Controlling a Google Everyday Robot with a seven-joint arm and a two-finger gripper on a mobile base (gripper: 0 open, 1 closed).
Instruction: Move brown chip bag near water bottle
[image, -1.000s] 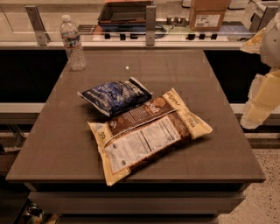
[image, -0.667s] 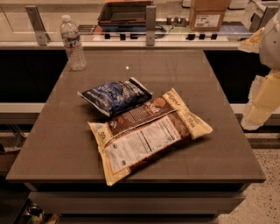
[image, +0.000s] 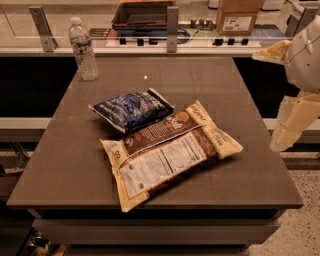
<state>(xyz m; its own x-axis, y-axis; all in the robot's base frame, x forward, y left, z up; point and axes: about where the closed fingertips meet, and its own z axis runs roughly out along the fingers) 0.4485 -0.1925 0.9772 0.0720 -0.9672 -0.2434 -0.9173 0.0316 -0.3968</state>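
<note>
Since brown chip bag (image: 170, 155) lies mid table (image: 65, 165), well apart from water bottle (image: 83, 49), w/ gripper (image: 292, 120) off at right edge (open/closed: can't tell), whole move's left to do

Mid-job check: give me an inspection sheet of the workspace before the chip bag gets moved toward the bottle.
Surface: flat grey-brown square table, with one small white speck toward the back.
Job's things: large flat brown and cream-yellow chip bag lies label side up at front centre. The clear ribbed plastic water bottle with a white cap stands upright at the far left corner, well apart from the bag.
Clutter: smaller dark blue snack bag lies just behind the chip bag, against its far edge.
Grippers: cream gripper hangs off the table's right edge, clear of both bags.
Cables: one on the counter behind, by the dark tray.
Surroundings: counter behind with a dark tray and a cardboard box.
</note>
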